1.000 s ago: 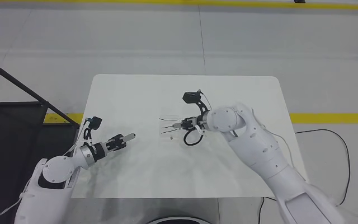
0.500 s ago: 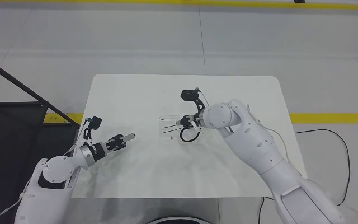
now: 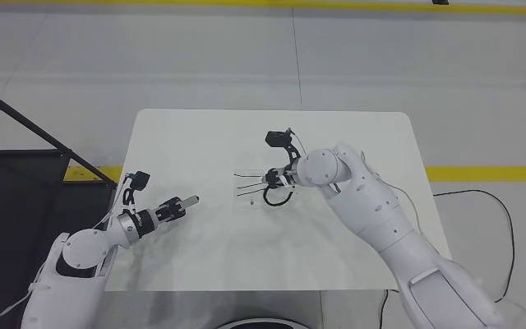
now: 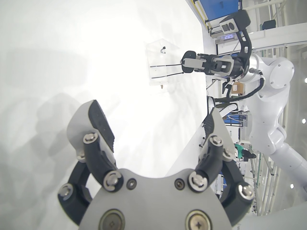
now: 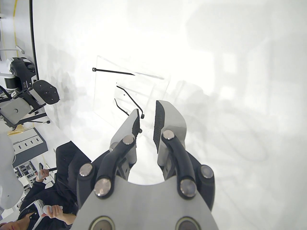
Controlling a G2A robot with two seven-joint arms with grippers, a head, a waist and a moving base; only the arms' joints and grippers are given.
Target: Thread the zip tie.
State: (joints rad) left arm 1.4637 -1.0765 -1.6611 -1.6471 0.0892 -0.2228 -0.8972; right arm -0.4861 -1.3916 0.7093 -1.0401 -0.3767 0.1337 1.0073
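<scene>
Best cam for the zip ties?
Right wrist view: the zip ties lie close ahead of the right tool, heads and bends clear. Top view shows faint thin lines; left wrist view, small distant strands.

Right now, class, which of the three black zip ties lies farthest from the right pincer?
The straight zip tie, lying alone farther out. The two bent zip ties end close beside the right pincer.

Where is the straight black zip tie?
Top view: the straight zip tie lies on the clear plastic sheet near the middle of the white table, beyond two other zip ties, by the right gripper.
</scene>
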